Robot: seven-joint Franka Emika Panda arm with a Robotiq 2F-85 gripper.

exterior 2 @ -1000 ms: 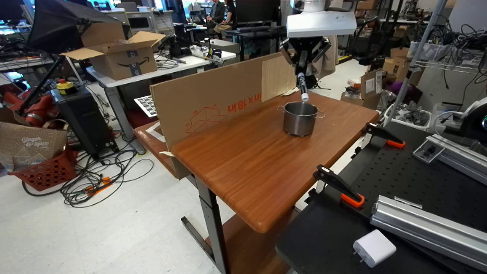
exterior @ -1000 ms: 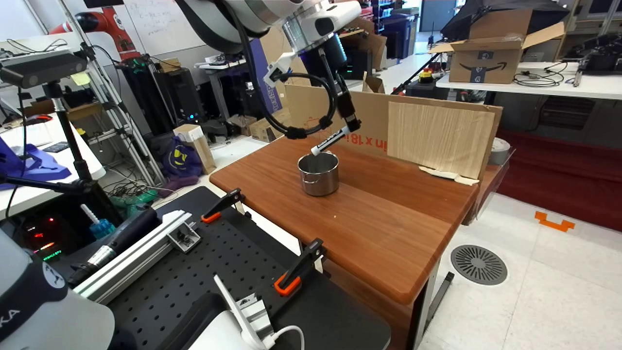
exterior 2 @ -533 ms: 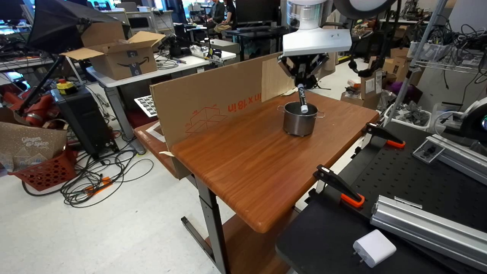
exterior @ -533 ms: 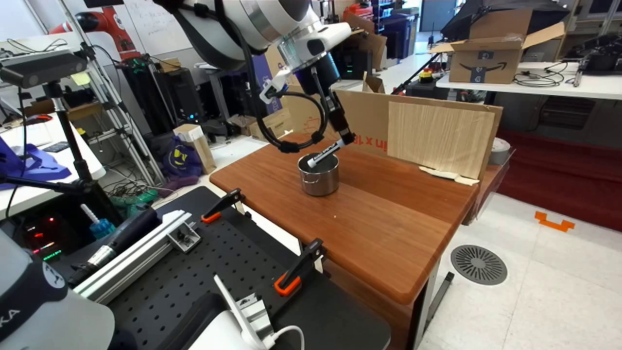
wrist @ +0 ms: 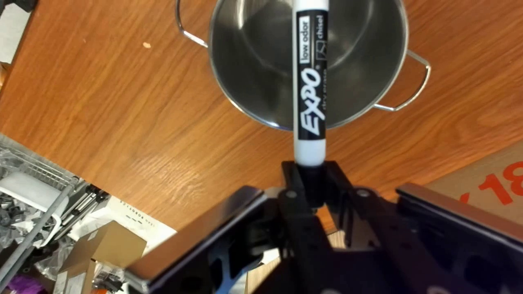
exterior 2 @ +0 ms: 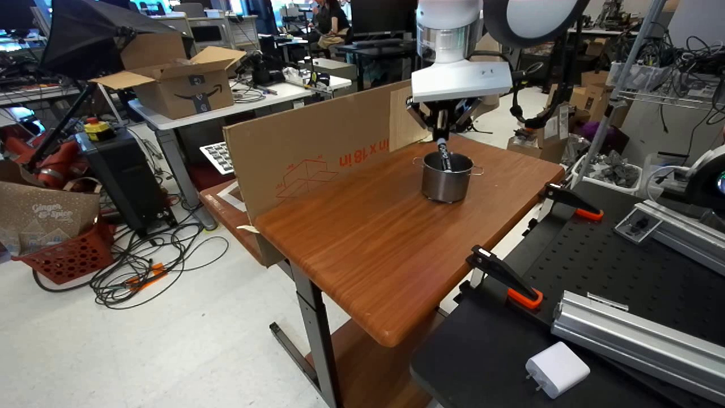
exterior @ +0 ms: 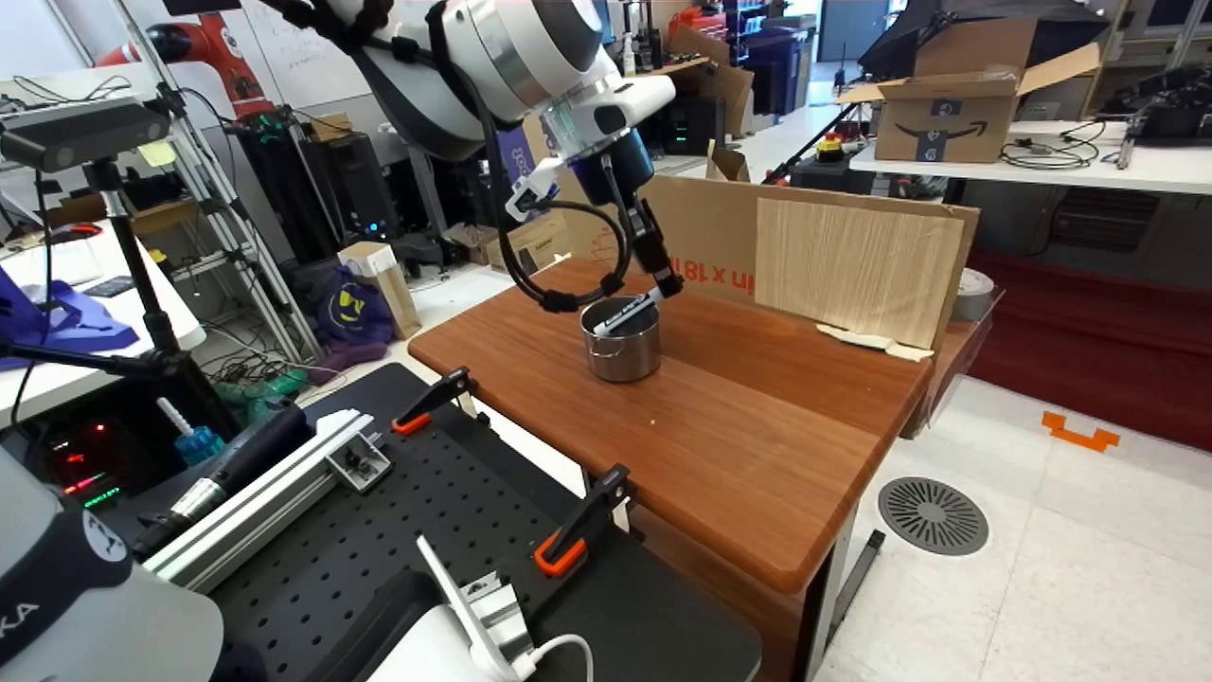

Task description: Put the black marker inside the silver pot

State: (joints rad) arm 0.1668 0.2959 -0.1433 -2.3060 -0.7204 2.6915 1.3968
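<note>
The black marker (wrist: pixel 311 90) has a black label and a whitish lower end. My gripper (wrist: pixel 312 175) is shut on its upper, dark cap end. The silver pot (exterior: pixel 622 356) stands upright on the brown table, also seen in an exterior view (exterior 2: pixel 444 186) and the wrist view (wrist: pixel 261 98). The marker slants down into the pot's opening in both exterior views (exterior: pixel 627 314) (exterior 2: pixel 443 155). Its lower tip is below the rim, partly hidden by the near wall. The gripper's fingertips (exterior: pixel 668 286) (exterior 2: pixel 441 136) are above and beside the rim, outside the opening.
A cardboard panel (exterior: pixel 852 270) stands along the table's (exterior: pixel 739 445) far edge, behind the gripper. The pot has thin wire handles (wrist: pixel 412 98) sticking out on two sides. Black clamps (exterior: pixel 587 516) with orange pads sit on the black board (exterior: pixel 454 502) by the table.
My gripper has moved down and slightly toward the pot's side, carrying the marker. The marker's lower end went from above the rim to inside the pot. The pot has not moved.
</note>
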